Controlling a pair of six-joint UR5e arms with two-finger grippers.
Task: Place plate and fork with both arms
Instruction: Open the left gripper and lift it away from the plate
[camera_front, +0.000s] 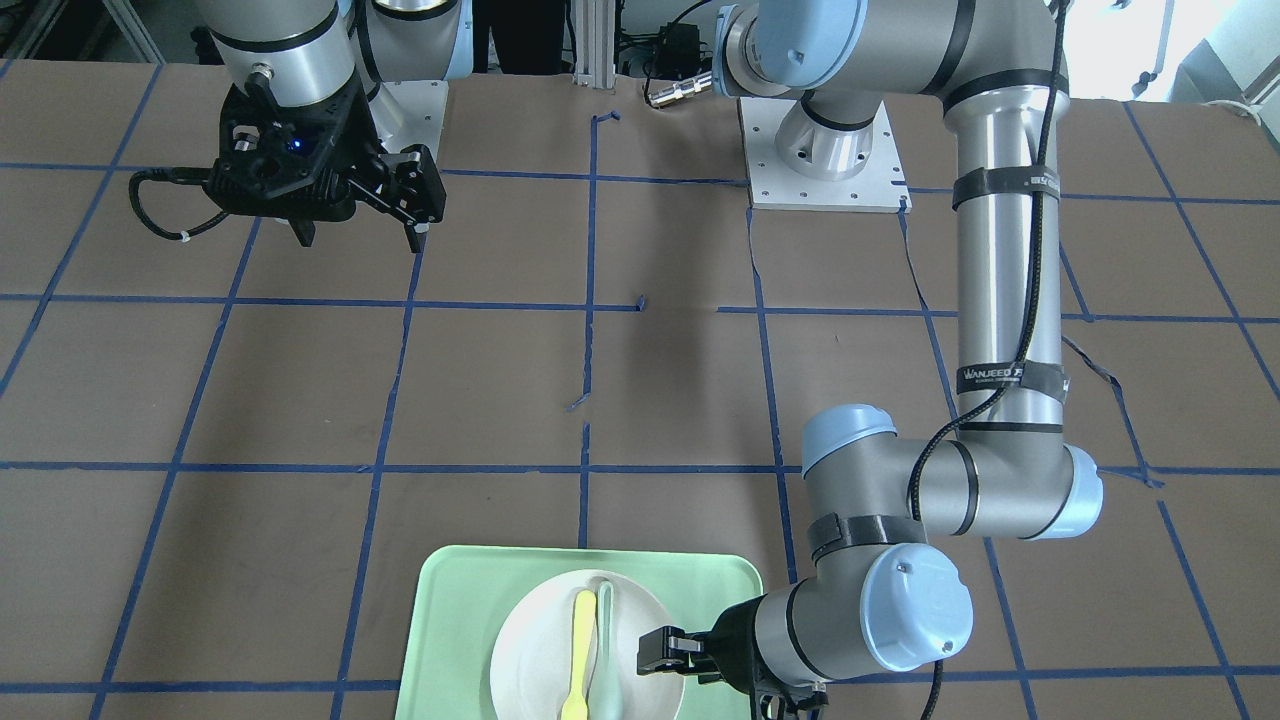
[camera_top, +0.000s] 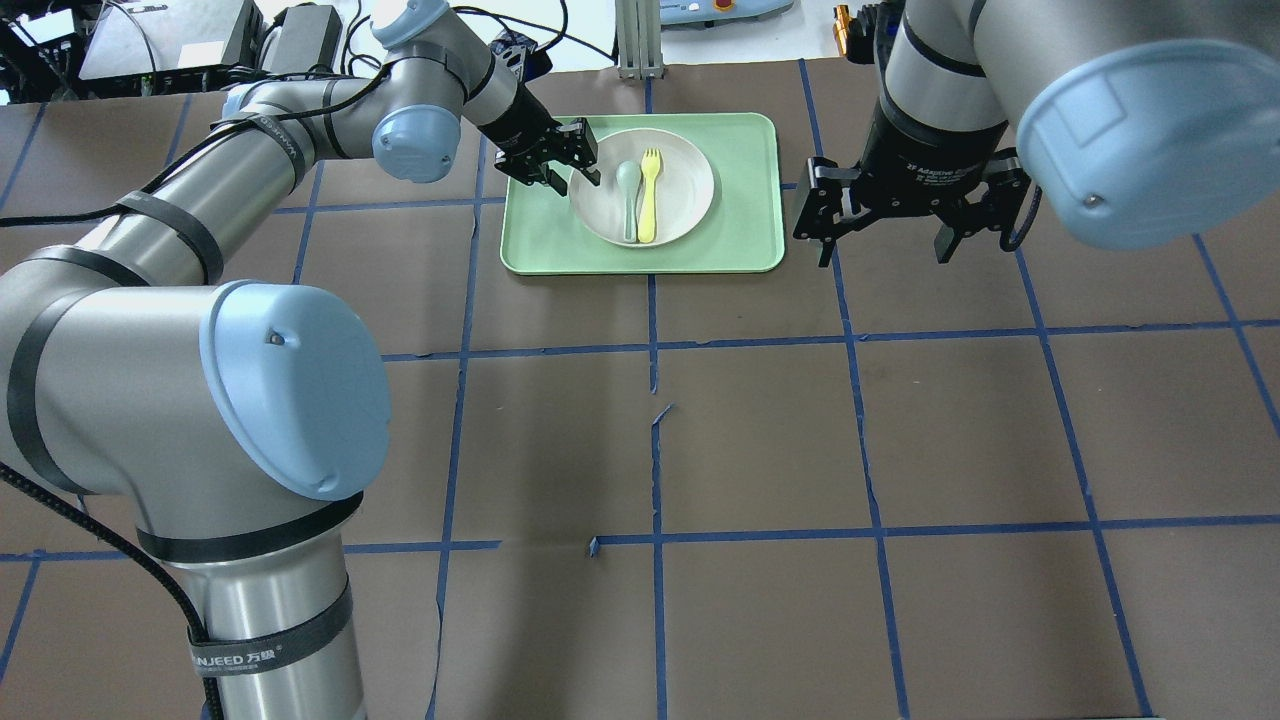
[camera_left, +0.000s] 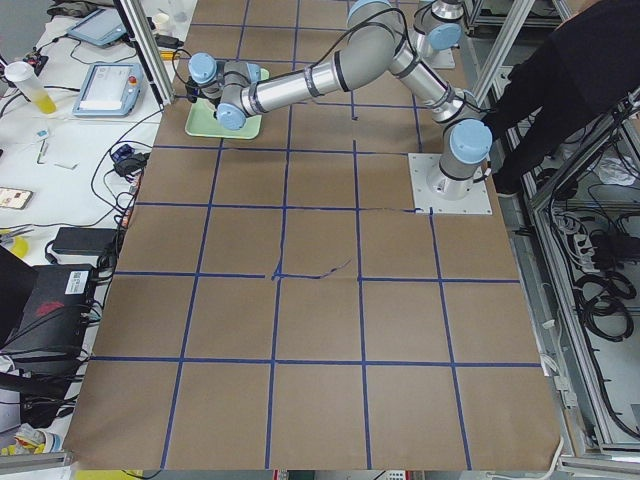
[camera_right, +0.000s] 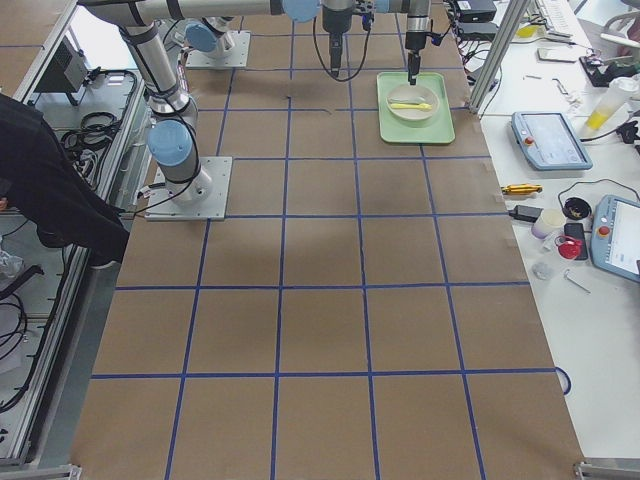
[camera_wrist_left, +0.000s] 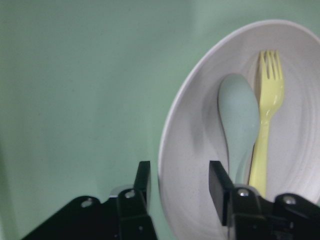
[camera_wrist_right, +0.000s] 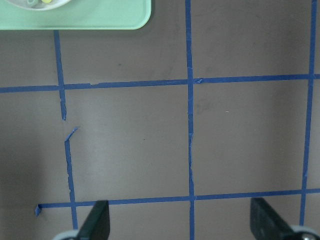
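Observation:
The white plate (camera_top: 685, 185) lies in the mint-green tray (camera_top: 750, 225) at the far side of the table. The yellow fork (camera_top: 648, 195) lies in the plate beside a pale grey-green spoon (camera_top: 628, 195). My left gripper (camera_top: 575, 182) is open, and its jaws stand on either side of the plate's left rim. In the left wrist view the rim (camera_wrist_left: 167, 150) runs between the fingers (camera_wrist_left: 142, 182), with the fork (camera_wrist_left: 265, 125) and spoon (camera_wrist_left: 239, 120) just beyond. My right gripper (camera_top: 882, 258) is open and empty, above the table to the right of the tray.
The table is brown paper with a grid of blue tape (camera_top: 655, 450). The tray's corner shows at the top left of the right wrist view (camera_wrist_right: 100, 17). The left arm's wrist (camera_front: 870, 600) hangs over the tray's side.

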